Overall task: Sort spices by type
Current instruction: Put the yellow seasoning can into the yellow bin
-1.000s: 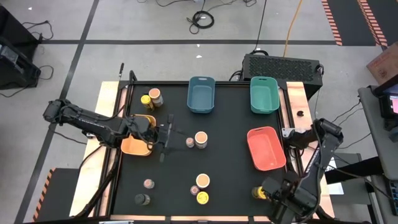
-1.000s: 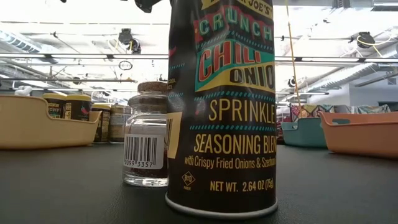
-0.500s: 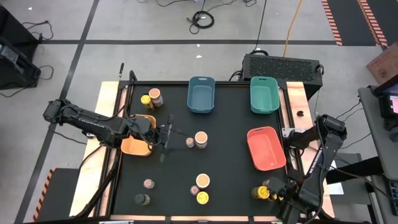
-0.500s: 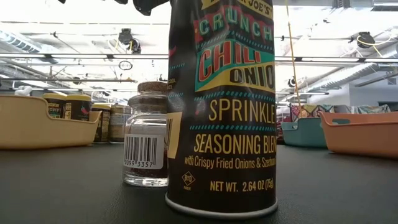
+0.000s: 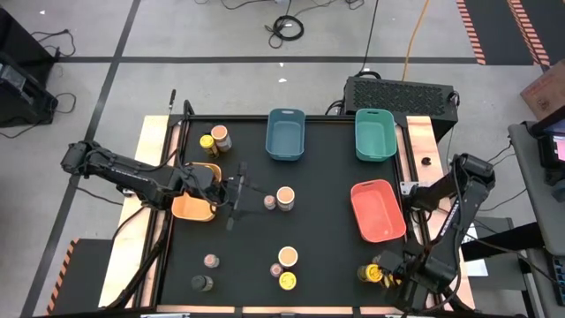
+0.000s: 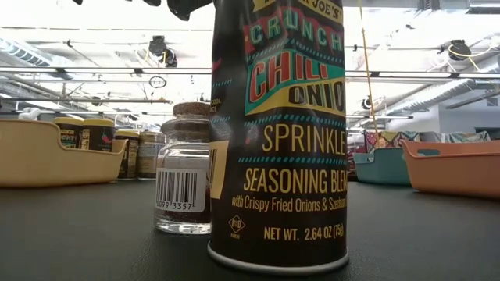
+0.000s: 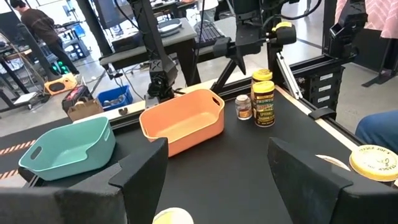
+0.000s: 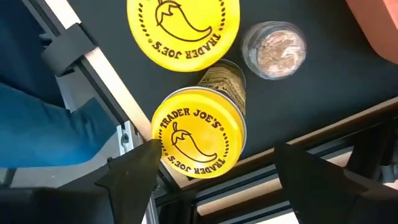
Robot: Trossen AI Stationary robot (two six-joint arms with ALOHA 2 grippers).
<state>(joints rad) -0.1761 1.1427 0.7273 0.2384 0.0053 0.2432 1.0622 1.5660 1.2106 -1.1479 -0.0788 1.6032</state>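
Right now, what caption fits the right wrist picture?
Right gripper open above a yellow-lidded jar, beside another yellow lid and a small clear jar.

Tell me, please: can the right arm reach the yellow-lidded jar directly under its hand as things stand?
Probably yes. The right hand hangs open just above the yellow-lidded jar, its fingers on either side of the lid, nothing between. A second yellow lid and a small glass jar stand close beside, so the descent needs care.
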